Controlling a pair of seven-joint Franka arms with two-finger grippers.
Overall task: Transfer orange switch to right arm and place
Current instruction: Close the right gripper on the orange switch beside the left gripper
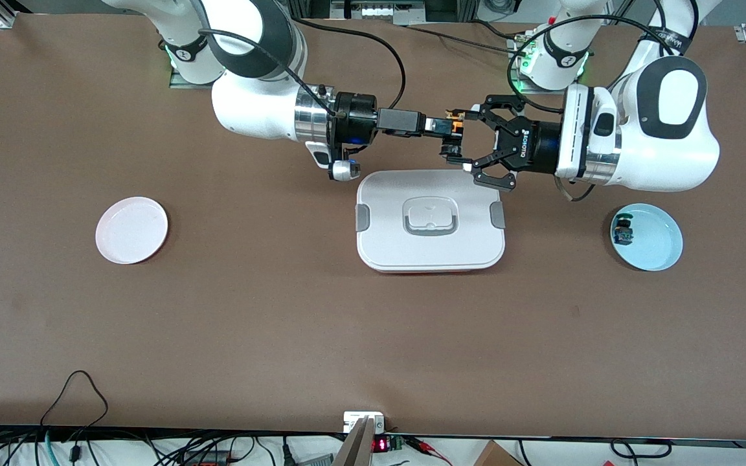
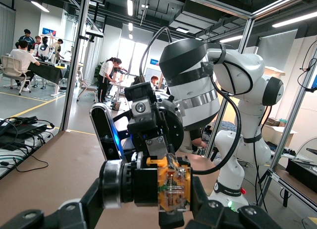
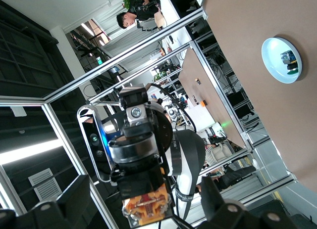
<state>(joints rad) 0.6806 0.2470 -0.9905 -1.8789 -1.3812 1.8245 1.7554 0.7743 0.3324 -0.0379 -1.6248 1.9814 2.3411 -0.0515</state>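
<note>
Jaws of the left gripper (image 1: 453,137) clench the orange switch (image 1: 456,127), which sits between the spread jaws of the right gripper (image 1: 439,126).

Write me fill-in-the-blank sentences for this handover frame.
The left gripper is shut on the orange ___. The right gripper stands ___ around the orange switch. The green switch lies on the ___ plate.
Missing words: switch; open; blue.
</note>
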